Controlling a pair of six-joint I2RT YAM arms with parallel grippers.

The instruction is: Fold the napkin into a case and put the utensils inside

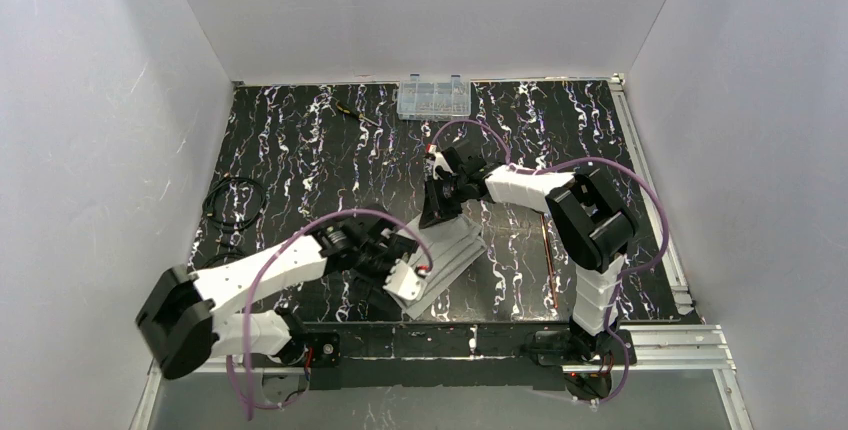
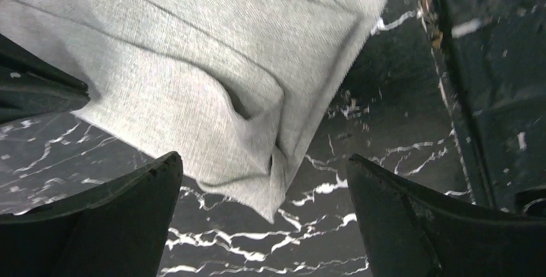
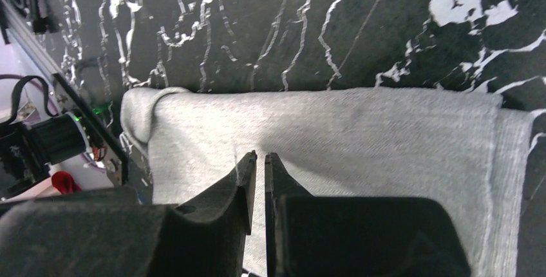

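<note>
Though the cloth is already layered, the task stands at about its midpoint: folding looks nearly done, loading not begun.

1. table (image 1: 300, 160): black with white veins; carries everything below.
2. napkin (image 1: 455, 250): grey, folded to a narrow layered strip lying aslant between the two claws. Whether it yet forms a true pocket cannot be told.
3. left claw (image 2: 264, 160): at the napkin's near end, fingers spread wide either side of a puckered corner, gripping nothing.
4. right claw (image 3: 259, 156): at the napkin's far end, fingers drawn almost together with a thin slit between, tips over the cloth. Whether fabric is pinched cannot be told.
5. box (image 1: 432, 97): clear plastic, well beyond the napkin.
6. cable (image 1: 235, 202): black coil, well left of the napkin.
7. utensil (image 1: 546, 248): one thin copper piece seen, on bare table right of the napkin and apart from it. It has yet to go inside.
8. screwdriver (image 1: 357, 113): well beyond the napkin, to its left.

Views: the top view alone shows the utensil, box and screwdriver. The left wrist view alone shows the corner's pucker and stacked layers. The right wrist view alone shows the slit between the fingers and the napkin's rolled side edge.
</note>
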